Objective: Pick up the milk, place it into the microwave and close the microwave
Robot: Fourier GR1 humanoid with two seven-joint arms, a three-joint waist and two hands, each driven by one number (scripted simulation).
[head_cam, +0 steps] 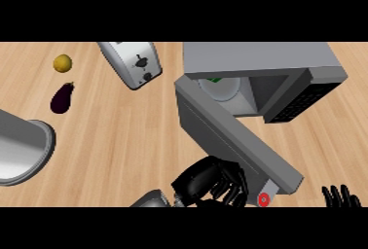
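My fingers [231,184] lie curled against the open microwave door [237,141].

That is my left hand [208,182], low in view at the door's outer end. My right hand [341,197] rests at the lower right edge, fingers up and relaxed. The milk [215,85], only partly visible, sits inside the microwave [259,61]. A toaster [133,63], lemon [63,62], eggplant [63,97] and pot [22,146] stand well apart on the counter [122,131].

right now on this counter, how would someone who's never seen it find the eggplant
Start at the microwave with its door swung open, then cross the wooden counter leftward past the tilted silver toaster. Beyond the toaster lie two small things: the eggplant is the lower one, long and dark purple, while the lemon above it is round and yellow.
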